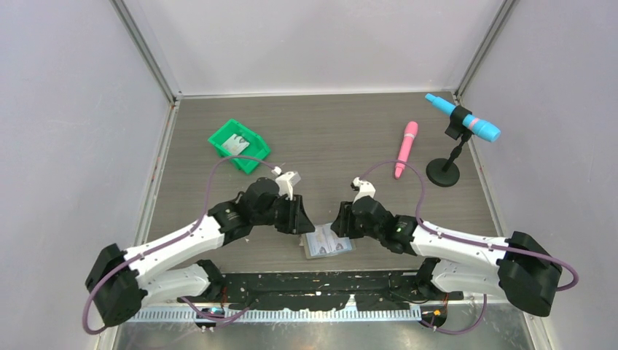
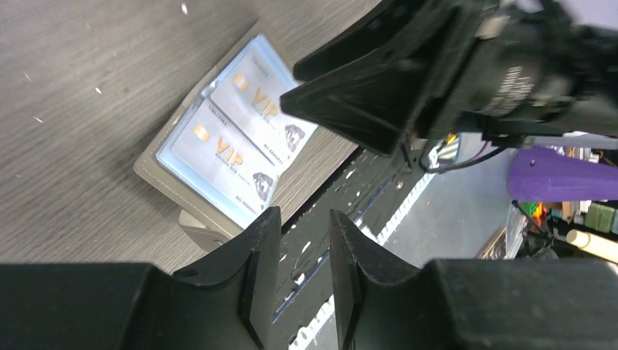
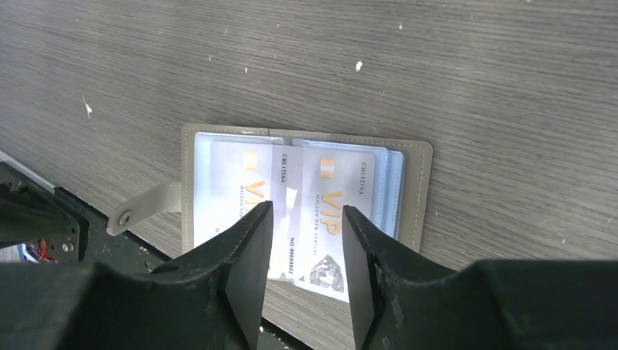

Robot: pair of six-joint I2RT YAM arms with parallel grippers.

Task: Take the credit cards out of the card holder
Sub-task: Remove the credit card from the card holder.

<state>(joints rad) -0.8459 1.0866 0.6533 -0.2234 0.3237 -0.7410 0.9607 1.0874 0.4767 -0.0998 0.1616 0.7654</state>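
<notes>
Right wrist view: the holder (image 3: 415, 197) lies open and flat on the surface (image 3: 474, 80), with two cards (image 3: 331, 197) side by side in its pockets. The right-hand card pokes out past the holder's near edge. The right hand (image 3: 307, 211) hangs spread over the holder. Its fingers (image 3: 244, 262) hide the lower corners of both cards, and whether they touch a card cannot be told. Each card reads "VIP" in gold, with "CHILTINA" in small capitals near one corner. A number starting "NO 8888" runs along one edge, its last digits uncertain. The fine line beneath "VIP" is too small to read. A grey tab (image 3: 142, 208) sticks out from the holder's left edge.

From the left wrist, the left hand (image 2: 304, 219) sits just beside the holder's near corner, fingers slightly parted with nothing between them. The right hand's dark body covers part of the holder's right edge.

From above, both hands crowd the holder, and its print is too small to read. Well beyond the holder to the left stands a green bin (image 1: 251, 159), its grey contents unclear. Well beyond to the right lie a pink microphone (image 1: 405, 149) and a blue microphone (image 1: 466, 118) clipped on a stand (image 1: 443, 173).
</notes>
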